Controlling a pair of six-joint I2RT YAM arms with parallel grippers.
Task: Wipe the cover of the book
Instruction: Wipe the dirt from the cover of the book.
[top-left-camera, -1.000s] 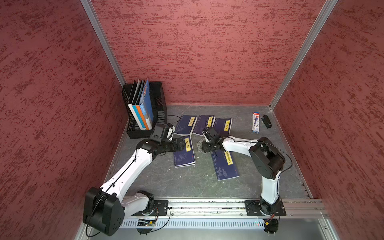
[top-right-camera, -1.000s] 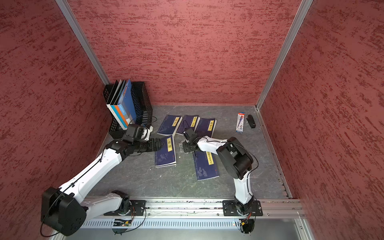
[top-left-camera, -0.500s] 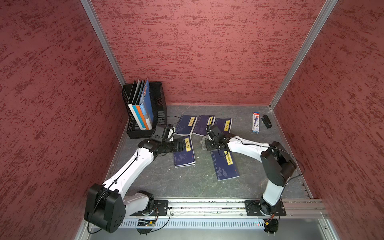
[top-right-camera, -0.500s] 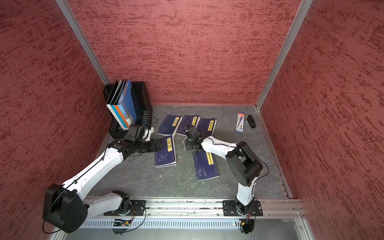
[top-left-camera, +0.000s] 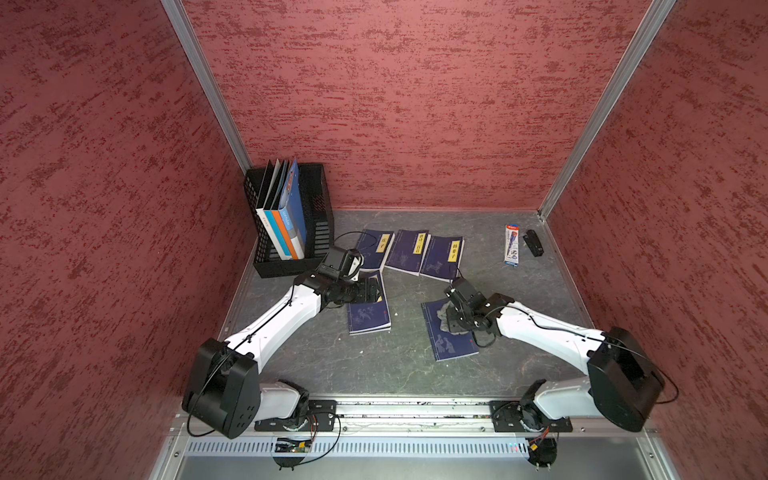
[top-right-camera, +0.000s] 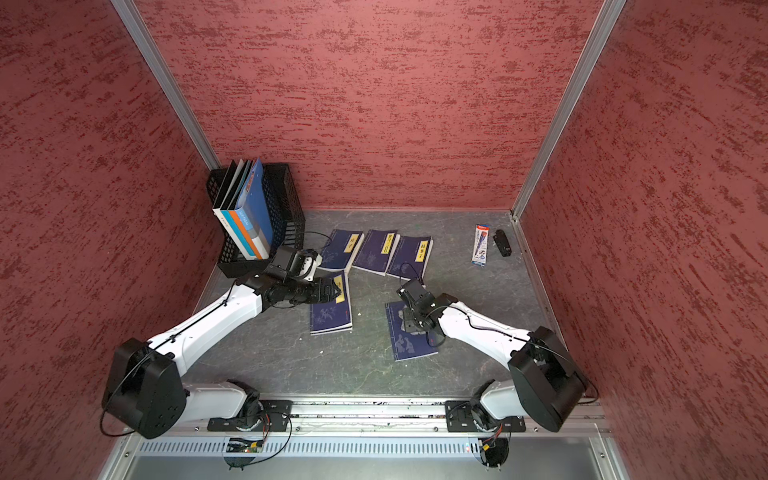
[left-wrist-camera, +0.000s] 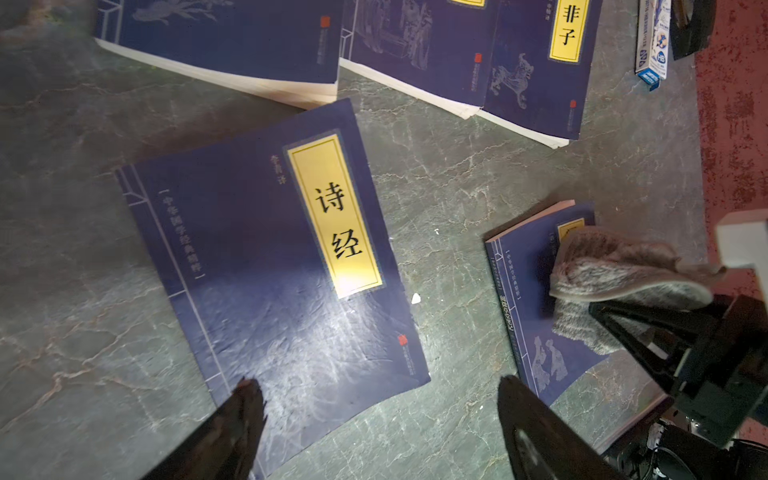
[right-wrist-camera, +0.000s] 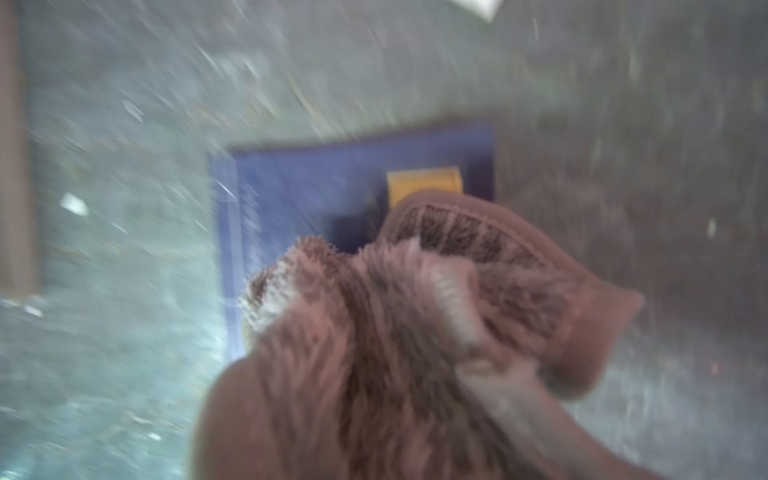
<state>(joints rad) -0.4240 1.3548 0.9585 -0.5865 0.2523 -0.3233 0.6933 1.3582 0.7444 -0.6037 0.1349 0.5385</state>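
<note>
The right tool (top-left-camera: 451, 320) has carried the cloth (left-wrist-camera: 615, 270) onto the book (top-left-camera: 451, 347) farthest from the rack (top-left-camera: 318, 208) and pinches it tight. Wiping looks barely begun. The left tool (left-wrist-camera: 376, 384) gapes empty.

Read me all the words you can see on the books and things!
"诗经": yellow label, near book.
"中华国学经典精粹": small white column, same cover.
"非子": yellow label, back book; its top is cut off.
"HB": box.
Too small or blurred: the other back-row labels, the file spines, the rest of the box print, and the label of the covered book, hidden by the cloth.
</note>
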